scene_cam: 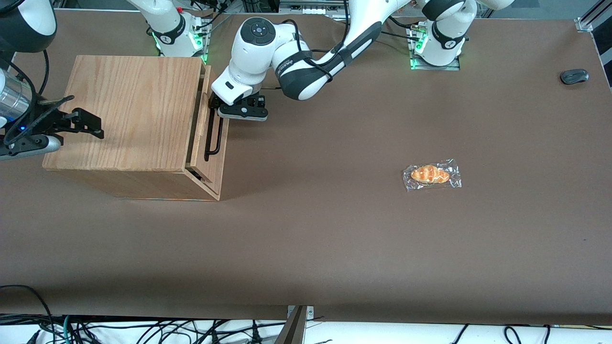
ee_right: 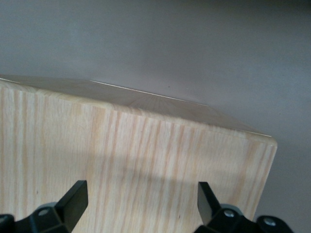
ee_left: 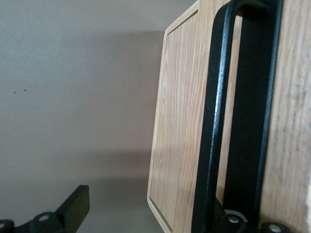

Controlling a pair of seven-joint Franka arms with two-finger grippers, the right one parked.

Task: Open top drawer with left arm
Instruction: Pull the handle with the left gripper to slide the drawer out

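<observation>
On the brown bench [scene_cam: 334,229], toward the parked arm's end: box-shaped light oak-grain wooden cabinet [scene_cam: 129,119]. Its top drawer [scene_cam: 206,119], oak-fronted with a long black bar handle [scene_cam: 213,138], stands pulled out a little, a dark gap showing between the drawer front and the cabinet body.

Left arm [scene_cam: 296,62], white with dark grey joint bands, reaches down to the drawer front. Grey gripper [scene_cam: 216,111] with black fingers sits at the handle's end farther from the front camera. In the left wrist view the fingers are spread: one black finger [ee_left: 73,206] stands free over the bench, the other [ee_left: 233,221] lies at the black bar handle [ee_left: 214,121], apparently hooked into the gap between bar and drawer front [ee_left: 177,126], though contact is not clear.

Elsewhere on the bench, well apart from the cabinet: orange pastry in clear plastic wrapper [scene_cam: 431,175]; black computer mouse [scene_cam: 574,76] near the working arm's end.
</observation>
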